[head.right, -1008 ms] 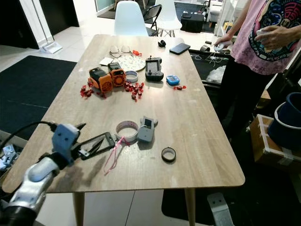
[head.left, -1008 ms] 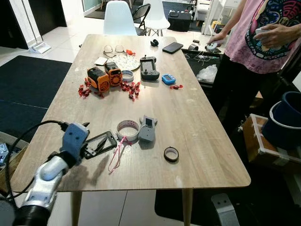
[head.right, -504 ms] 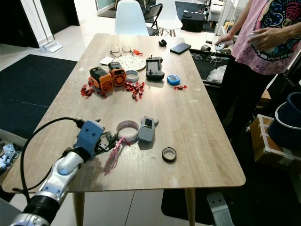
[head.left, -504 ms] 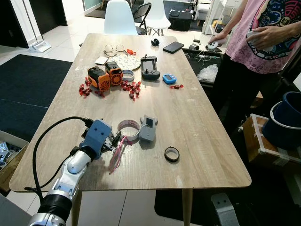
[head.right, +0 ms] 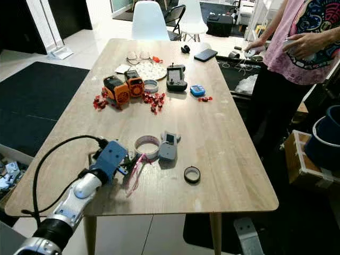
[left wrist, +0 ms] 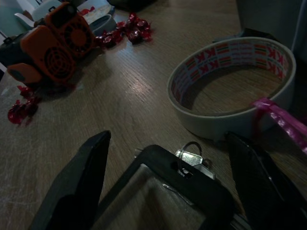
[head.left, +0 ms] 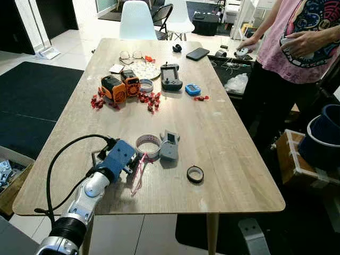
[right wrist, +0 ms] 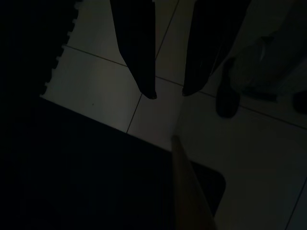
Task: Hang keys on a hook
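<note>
Wooden table (head.left: 223, 138) across frame centre, person (head.left: 297, 48) upper right, blue bucket (head.left: 321, 135) at right edge, left gripper (left wrist: 168, 191) lower left, fingers spread wide, straddling the keys (left wrist: 192, 160) on black frame beside tape roll (left wrist: 230, 86), right gripper (right wrist: 168, 93) narrowly parted over floor.

table (head.left: 223, 133): matt wood grain | keys (left wrist: 194, 160): shiny metal | tape roll (left wrist: 230, 86): paper
</note>
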`<state>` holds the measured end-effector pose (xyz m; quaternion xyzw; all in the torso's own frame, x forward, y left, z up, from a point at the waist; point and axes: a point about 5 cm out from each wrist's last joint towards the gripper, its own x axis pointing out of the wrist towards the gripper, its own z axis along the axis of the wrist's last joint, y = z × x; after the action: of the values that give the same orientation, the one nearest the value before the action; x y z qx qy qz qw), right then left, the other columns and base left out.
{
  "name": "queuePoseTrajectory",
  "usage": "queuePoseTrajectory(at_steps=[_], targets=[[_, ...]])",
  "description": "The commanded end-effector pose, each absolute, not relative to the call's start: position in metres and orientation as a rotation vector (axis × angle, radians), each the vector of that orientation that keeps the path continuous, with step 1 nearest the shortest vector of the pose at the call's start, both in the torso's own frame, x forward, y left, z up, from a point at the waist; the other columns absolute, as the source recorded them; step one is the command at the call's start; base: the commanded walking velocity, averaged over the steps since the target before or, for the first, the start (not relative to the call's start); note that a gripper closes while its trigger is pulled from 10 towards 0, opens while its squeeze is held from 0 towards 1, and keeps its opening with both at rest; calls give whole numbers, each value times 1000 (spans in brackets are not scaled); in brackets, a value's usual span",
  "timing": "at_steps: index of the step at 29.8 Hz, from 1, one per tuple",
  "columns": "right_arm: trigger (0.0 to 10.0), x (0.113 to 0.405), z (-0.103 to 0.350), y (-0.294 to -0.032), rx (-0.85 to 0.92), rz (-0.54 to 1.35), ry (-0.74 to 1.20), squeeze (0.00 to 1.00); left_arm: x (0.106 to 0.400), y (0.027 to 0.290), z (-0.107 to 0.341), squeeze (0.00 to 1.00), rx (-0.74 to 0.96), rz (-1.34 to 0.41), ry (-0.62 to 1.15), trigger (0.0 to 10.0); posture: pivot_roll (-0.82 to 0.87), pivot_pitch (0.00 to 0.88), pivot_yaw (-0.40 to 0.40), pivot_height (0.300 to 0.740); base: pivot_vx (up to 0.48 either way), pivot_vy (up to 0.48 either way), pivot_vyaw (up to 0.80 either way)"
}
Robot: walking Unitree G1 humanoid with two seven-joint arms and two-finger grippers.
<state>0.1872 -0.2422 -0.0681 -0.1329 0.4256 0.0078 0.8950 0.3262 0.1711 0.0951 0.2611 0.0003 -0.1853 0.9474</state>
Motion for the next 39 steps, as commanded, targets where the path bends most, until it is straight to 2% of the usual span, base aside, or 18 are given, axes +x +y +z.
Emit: queuePoseTrajectory(at_steps=[1, 15, 16, 17, 18, 20, 21, 22, 23, 27, 28, 29, 30, 31, 32, 33, 34, 39], targets=[[10000, 184, -70, -242, -271, 14, 895, 0, 323, 175, 87, 0, 541, -403, 46, 10000, 42, 84, -54, 740, 0, 0, 0], [10000, 184, -70, -241, -265, 14, 896, 0, 323, 176, 83, 0, 537, -441, 103, 10000, 44, 90, -53, 740, 0, 0, 0], [10000, 184, -70, -241, -265, 13, 896, 0, 322, 177, 81, 0, 532, -454, 121, 8745, 44, 90, -53, 740, 0, 0, 0], [10000, 184, -70, -241, -265, 13, 897, 0, 322, 177, 80, 0, 528, -462, 133, 8745, 44, 90, -53, 740, 0, 0, 0], [10000, 183, -70, -241, -265, 12, 897, 0, 321, 177, 78, 0, 526, -474, 155, 5725, 44, 89, -53, 740, 0, 0, 0], [10000, 183, -70, -242, -264, 12, 897, 0, 319, 178, 74, 0, 521, -487, 192, 4863, 44, 90, -52, 740, 0, 0, 0], [10000, 183, -70, -242, -264, 12, 897, 0, 318, 179, 72, 0, 518, -489, 209, 4863, 44, 90, -52, 740, 0, 0, 0], [10000, 183, -70, -242, -264, 12, 897, 0, 318, 180, 71, 0, 515, -488, 224, 7765, 44, 89, -52, 740, 0, 0, 0], [10000, 183, -70, -241, -263, 12, 896, 0, 317, 180, 69, 0, 506, -487, 240, 9137, 44, 89, -52, 740, 0, 0, 0], [10000, 184, -70, -241, -262, 13, 895, 0, 316, 181, 66, 0, 472, -486, 276, 9608, 46, 91, -54, 740, 0, 0, 0], [10000, 184, -70, -241, -262, 13, 895, 0, 316, 182, 66, 0, 468, -487, 281, 8549, 46, 91, -54, 740, 0, 0, 0], [10000, 184, -70, -241, -262, 13, 895, 0, 316, 182, 66, 0, 468, -487, 281, 8549, 46, 91, -54, 740, 0, 0, 0], [10000, 184, -70, -241, -262, 13, 895, 0, 316, 182, 66, 0, 464, -490, 286, 6941, 47, 92, -54, 740, 0, 0, 0], [10000, 184, -70, -241, -262, 13, 895, 0, 316, 183, 66, 0, 461, -491, 290, 2667, 47, 92, -54, 740, 0, 0, 0], [10000, 184, -70, -241, -262, 13, 895, 0, 315, 183, 66, 0, 457, -492, 293, 1373, 47, 92, -55, 740, 0, 0, 0], [10000, 184, -70, -241, -262, 13, 895, 0, 315, 183, 66, 0, 457, -492, 293, 1373, 47, 92, -55, 740, 0, 0, 0], [10000, 184, -70, -241, -262, 13, 895, 0, 315, 183, 66, 0, 454, -494, 295, 0, 47, 92, -55, 740, 0, 0, 0], [10000, 184, -70, -241, -260, 12, 895, 0, 314, 183, 66, 0, 443, -511, 310, 0, 48, 92, -55, 740, 0, 0, 0]])
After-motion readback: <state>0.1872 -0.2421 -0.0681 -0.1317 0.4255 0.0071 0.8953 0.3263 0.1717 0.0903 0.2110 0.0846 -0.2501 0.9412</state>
